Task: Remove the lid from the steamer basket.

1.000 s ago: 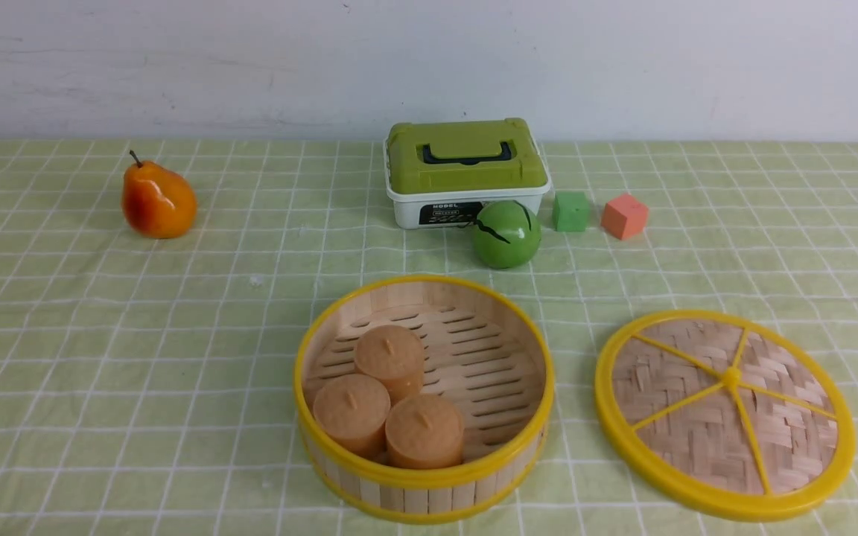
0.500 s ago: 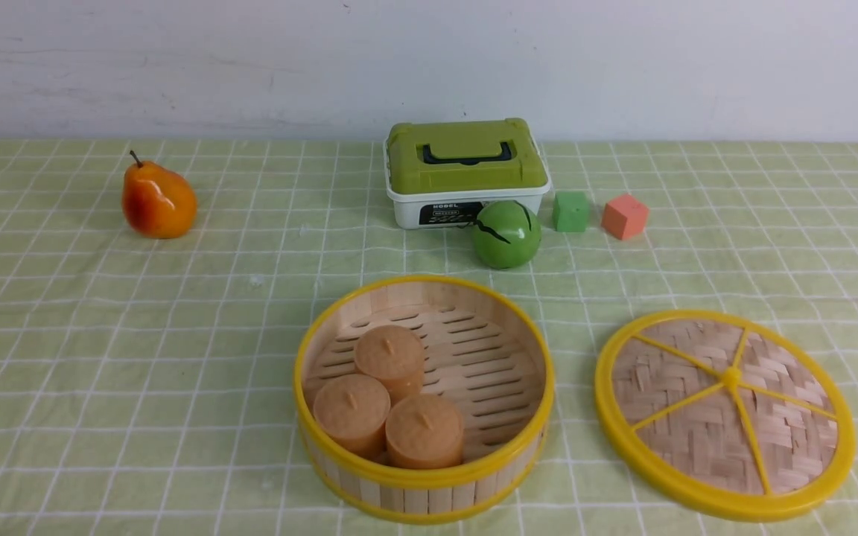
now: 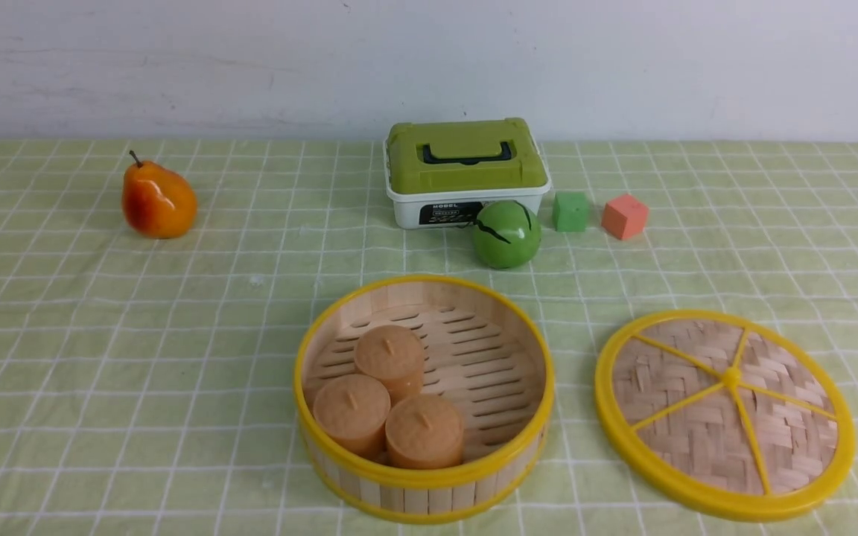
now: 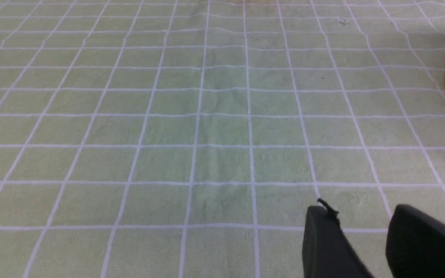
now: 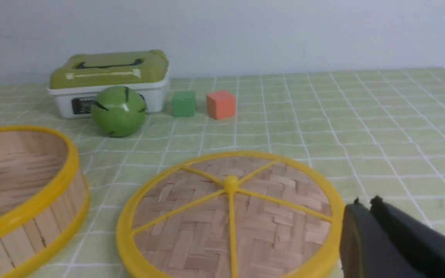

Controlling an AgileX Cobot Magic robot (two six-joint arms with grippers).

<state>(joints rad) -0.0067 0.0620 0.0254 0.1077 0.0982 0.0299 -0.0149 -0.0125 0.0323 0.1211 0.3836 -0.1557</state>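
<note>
You are seeing the lid (image 3: 725, 414) lying flat on the cloth (image 3: 176, 335) beside the open basket (image 3: 424, 398), so nothing is remaining, while the left gripper (image 4: 361, 231) is slightly parted and the right gripper (image 5: 365, 204) nearly closed, both empty.

Lid (image 3: 725, 414): flat on the checked cloth (image 3: 101, 335), right of the basket, apart from it.
Steamer basket (image 3: 423, 484): open, three tan cakes (image 3: 392, 398) inside.
Behind: green-lidded box (image 3: 466, 173), green ball (image 3: 506, 234), two cubes (image 3: 599, 214).
Far left: pear (image 3: 158, 199).
</note>
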